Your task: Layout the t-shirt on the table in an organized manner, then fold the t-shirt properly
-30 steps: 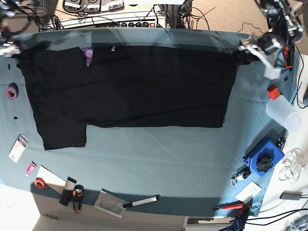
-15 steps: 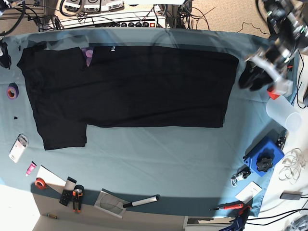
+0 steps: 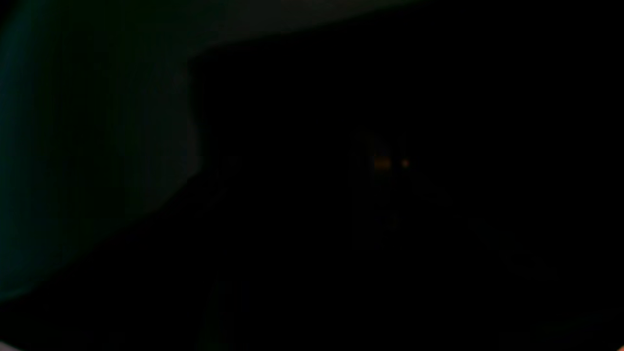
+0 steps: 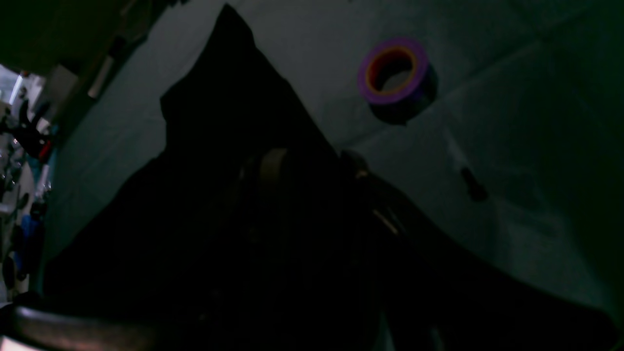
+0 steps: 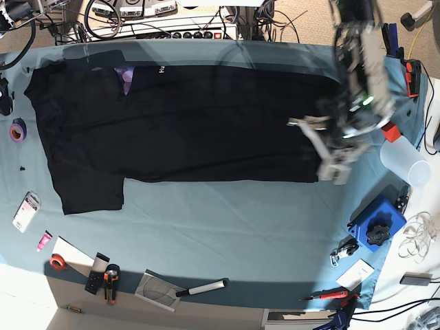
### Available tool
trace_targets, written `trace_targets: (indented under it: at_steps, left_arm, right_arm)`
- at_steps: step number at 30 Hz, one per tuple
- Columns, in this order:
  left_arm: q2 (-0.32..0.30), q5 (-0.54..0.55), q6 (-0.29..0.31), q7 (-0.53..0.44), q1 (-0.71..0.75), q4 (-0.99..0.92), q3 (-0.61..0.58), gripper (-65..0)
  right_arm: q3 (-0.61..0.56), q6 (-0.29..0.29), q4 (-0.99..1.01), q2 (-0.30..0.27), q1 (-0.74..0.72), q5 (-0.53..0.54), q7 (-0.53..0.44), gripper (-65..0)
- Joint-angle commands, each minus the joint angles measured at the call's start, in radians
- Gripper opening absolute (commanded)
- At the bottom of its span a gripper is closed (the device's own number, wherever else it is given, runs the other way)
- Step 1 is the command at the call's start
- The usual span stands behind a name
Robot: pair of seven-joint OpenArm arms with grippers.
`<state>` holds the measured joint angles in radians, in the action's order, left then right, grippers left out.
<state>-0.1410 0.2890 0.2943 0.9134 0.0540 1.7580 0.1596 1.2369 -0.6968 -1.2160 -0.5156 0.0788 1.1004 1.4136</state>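
A: Where's the shirt (image 5: pixel 185 124)?

B: Spread flat across the far half of the worktop (image 5: pixel 234 234), folded lengthwise into a long black band. One sleeve (image 5: pixel 89 185) hangs toward the near side at the base view's left end, and a bit of purple print shows near the collar.

A: And the left tool (image 5: pixel 328 148)?

B: It hangs over the shirt's hem end, at the base view's right, right at the near corner of the cloth. Its pale jaws are part open, though the arm is blurred, and I cannot tell whether they touch the cloth. Its own camera is almost black and shows nothing useful.

A: The right tool?

B: Its arm sits at the base view's far left edge, beside the shirt's shoulder end. In the wrist view the tool (image 4: pixel 312 195) is a dark shape over the black cloth (image 4: pixel 219 146), and quite dim. Its jaws are part open, though, and not holding the cloth.

A: Anything close by?

B: A purple tape roll (image 4: pixel 394 75) lies on the teal cover just beside the shirt's edge. On the other side, a blue block (image 5: pixel 377 221) and a clear cup (image 5: pixel 405 161) sit near the left tool, apart from the shirt.
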Motion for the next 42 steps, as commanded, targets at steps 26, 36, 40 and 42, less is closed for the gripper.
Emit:
trace_targets:
  at_steps: [26,36,40,42]
  left_arm:
    - [-0.008,0.006,-0.062,-0.179,-0.090,-0.208,-0.009,-36.2]
    - [0.033,-0.006,-0.089,-0.197,-0.110,-0.234,-0.009,-49.2]
    - [0.047,-0.026,-0.084,-0.196,-0.141,-0.234,-0.009,-65.0]
    - [0.046,-0.046,-0.085,-0.187,-0.159,-0.234,-0.009,-65.0]
  right_arm:
    - [0.006,-0.001,-0.014,-0.032,-0.004,0.025,-0.017,-46.7]
    - [0.006,-0.001,-0.014,-0.033,-0.004,0.025,-0.017,-46.7]
    - [0.006,-0.001,-0.014,-0.033,-0.004,0.025,-0.017,-46.7]
    - [0.006,-0.001,-0.014,-0.033,-0.004,0.025,-0.017,-46.7]
